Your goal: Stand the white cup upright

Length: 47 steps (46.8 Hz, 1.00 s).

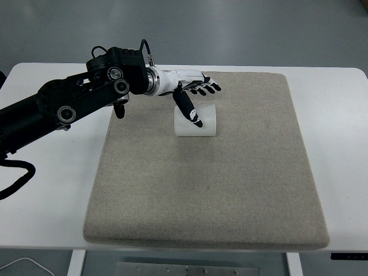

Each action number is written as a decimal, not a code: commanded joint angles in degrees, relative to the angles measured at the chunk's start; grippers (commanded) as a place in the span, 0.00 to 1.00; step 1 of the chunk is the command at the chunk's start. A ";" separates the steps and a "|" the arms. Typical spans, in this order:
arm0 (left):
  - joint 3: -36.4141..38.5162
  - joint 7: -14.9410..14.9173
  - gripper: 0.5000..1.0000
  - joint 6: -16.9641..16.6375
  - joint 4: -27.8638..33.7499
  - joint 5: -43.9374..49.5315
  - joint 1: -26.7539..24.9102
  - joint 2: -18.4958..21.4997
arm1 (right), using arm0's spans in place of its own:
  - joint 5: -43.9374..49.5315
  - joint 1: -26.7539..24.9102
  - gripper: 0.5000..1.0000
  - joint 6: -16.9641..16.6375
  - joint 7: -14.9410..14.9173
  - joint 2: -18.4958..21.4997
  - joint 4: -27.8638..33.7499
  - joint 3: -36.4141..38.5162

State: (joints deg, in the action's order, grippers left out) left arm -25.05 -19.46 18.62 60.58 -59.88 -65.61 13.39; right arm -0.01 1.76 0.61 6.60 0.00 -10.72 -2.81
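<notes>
A white cup (198, 122) lies on its side on the beige mat (207, 190), in the mat's far middle part. My left hand (195, 98) hovers over the cup's left end with fingers spread, holding nothing. Its thumb (188, 111) points down in front of the cup and overlaps it in this view; the other fingers (208, 88) reach out behind the cup's top. Whether the thumb touches the cup I cannot tell. The right arm is out of view.
The mat covers most of the white table (52, 190). My left arm's black forearm (69, 106) stretches in from the left edge above the table's far left part.
</notes>
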 commanded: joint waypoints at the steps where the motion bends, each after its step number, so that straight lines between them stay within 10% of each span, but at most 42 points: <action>1: 0.35 0.21 0.96 0.01 -0.82 -1.38 0.04 -0.21 | 0.00 0.00 0.86 0.00 -0.01 0.00 0.00 0.00; 47: 3.86 3.20 0.91 -0.78 -5.39 -6.39 0.66 -4.51 | 0.01 0.00 0.86 0.00 -0.01 0.00 0.00 0.00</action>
State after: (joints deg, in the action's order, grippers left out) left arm -21.27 -16.42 17.91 55.45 -66.16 -65.14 9.27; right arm 0.00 1.76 0.61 6.59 0.00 -10.72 -2.81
